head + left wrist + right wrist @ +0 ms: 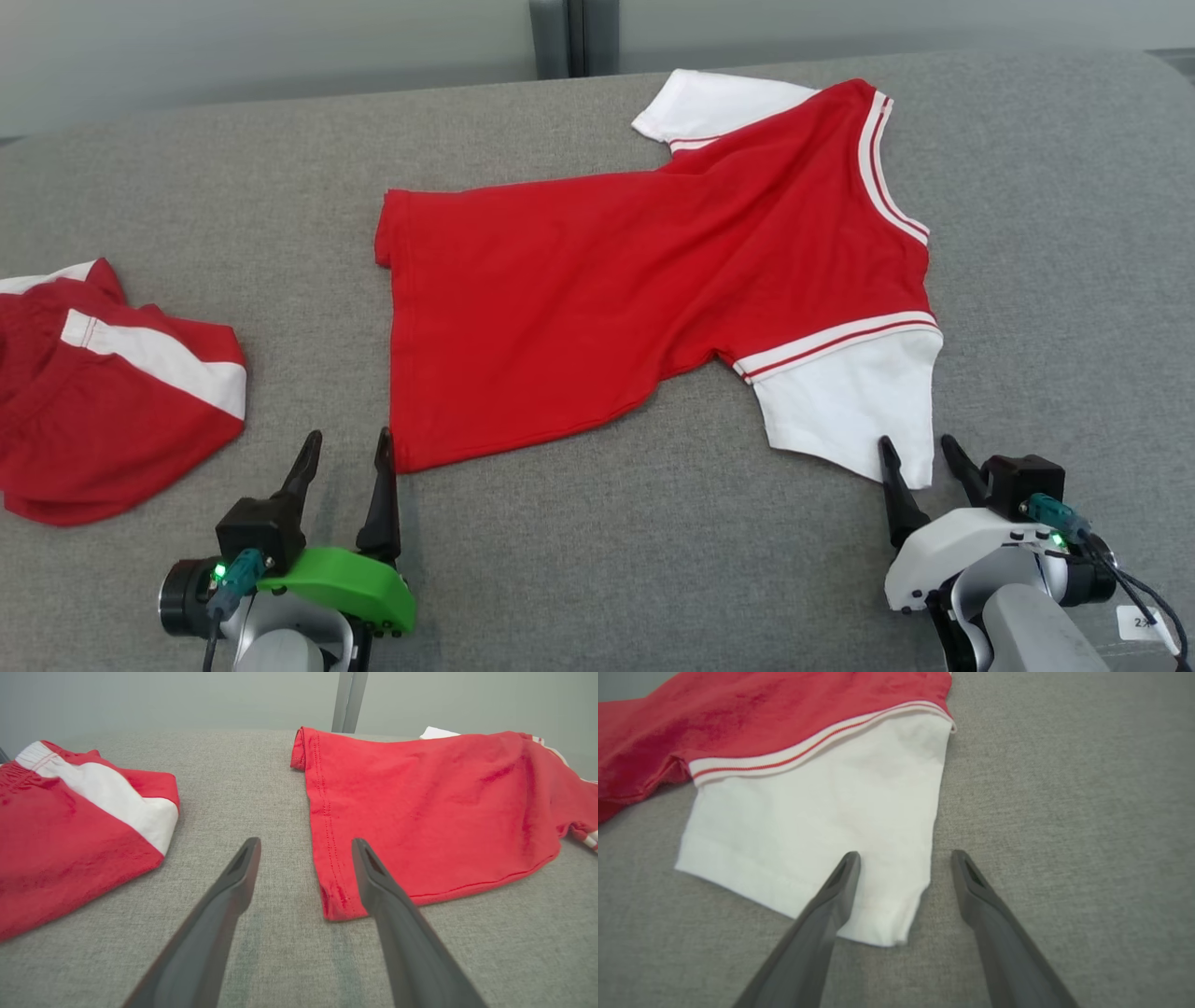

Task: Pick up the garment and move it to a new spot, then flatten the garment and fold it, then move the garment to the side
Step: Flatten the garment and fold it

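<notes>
A grey fabric-topped table met a pale wall, with a dark post at upper centre. The red garment lay spread mid-frame. At its lower edge, the left pincer and right pincer gaped wide, holding nothing.

**Soft Cloth, Hard Plastic**

The red shirt is soft cloth, not shiny. Its white sleeve is thin, smooth cloth. The grey surface is rough woven cloth. The other red and white garment is soft cloth too. The left gripper has dark fingers, smooth and dull like plastic, and a green cap of shiny plastic. The right gripper has a white shell of shiny plastic.
</notes>
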Motion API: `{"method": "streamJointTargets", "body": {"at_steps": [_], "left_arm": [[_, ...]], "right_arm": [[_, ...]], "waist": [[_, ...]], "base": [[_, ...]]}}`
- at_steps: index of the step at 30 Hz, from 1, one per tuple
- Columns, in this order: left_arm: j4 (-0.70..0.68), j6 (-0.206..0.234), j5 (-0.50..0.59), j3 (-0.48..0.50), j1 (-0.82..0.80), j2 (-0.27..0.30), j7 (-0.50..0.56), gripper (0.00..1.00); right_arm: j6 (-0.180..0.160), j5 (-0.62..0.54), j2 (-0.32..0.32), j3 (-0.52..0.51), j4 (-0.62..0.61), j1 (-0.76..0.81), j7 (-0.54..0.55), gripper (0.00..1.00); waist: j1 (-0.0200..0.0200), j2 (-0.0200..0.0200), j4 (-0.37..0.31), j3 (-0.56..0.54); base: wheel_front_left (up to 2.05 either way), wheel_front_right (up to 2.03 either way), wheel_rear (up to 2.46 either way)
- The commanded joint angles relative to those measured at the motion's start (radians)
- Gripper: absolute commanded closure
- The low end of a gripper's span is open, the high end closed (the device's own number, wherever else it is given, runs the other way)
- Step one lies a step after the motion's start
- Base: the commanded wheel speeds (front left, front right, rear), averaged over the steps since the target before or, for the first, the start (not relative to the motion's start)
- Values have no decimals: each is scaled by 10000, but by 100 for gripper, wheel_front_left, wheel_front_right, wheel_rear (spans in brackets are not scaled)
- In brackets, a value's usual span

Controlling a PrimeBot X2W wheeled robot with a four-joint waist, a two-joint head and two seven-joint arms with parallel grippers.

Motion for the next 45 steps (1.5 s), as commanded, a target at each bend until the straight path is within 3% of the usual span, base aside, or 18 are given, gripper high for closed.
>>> {"method": "streamJointTargets", "body": {"at_steps": [1, 21, 22, 23, 24, 25, 26, 28, 45], "left_arm": [[44, -35, -61, -19, -173, 38, 4, 0], [2019, -308, -1130, -476, -967, 28, 21, 0], [2072, -330, -1204, -546, -984, 26, 21, 52], [2099, -333, -1217, -641, -1015, 19, 22, 76], [2139, -351, -1289, -706, -1034, 15, 22, 100], [2203, -363, -1384, -766, -1024, 17, 22, 100], [2256, -375, -1418, -827, -1015, 17, 21, 100], [2335, -373, -1540, -882, -917, 20, 21, 100], [2490, -382, -1081, -300, 969, 48, 8, 100]], "right_arm": [[-14, 20, -17, 43, 82, -48, -23, 0], [-5, 275, -23, 1051, -183, 110, 56, 0], [-5, 328, 4, 1146, -204, 123, 54, 0], [-3, 379, 8, 1219, -199, 129, 55, 4], [-3, 464, -1, 1323, -147, 139, 55, 23], [-3, 543, -27, 1392, -90, 145, 55, 45], [-5, 606, -66, 1427, -38, 160, 55, 82], [-7, 725, -130, 1477, 46, 215, 55, 100], [-16, 898, -576, 611, -347, 1813, -7, 100]], "waist": [[1, 0, 51, 312], [1, 0, -536, 736], [1, 0, -544, 731], [1, 0, -544, 725], [1, 0, -539, 707], [1, 0, -537, 679], [1, 0, -527, 635], [1, 0, -521, 486], [1, 0, -345, -2042]], "base": [[0, 0, 0], [0, 0, 0], [0, 0, 0], [0, 0, 0], [0, 0, 0], [0, 0, 0], [0, 0, 0], [0, 0, 0], [0, 0, 0]]}}
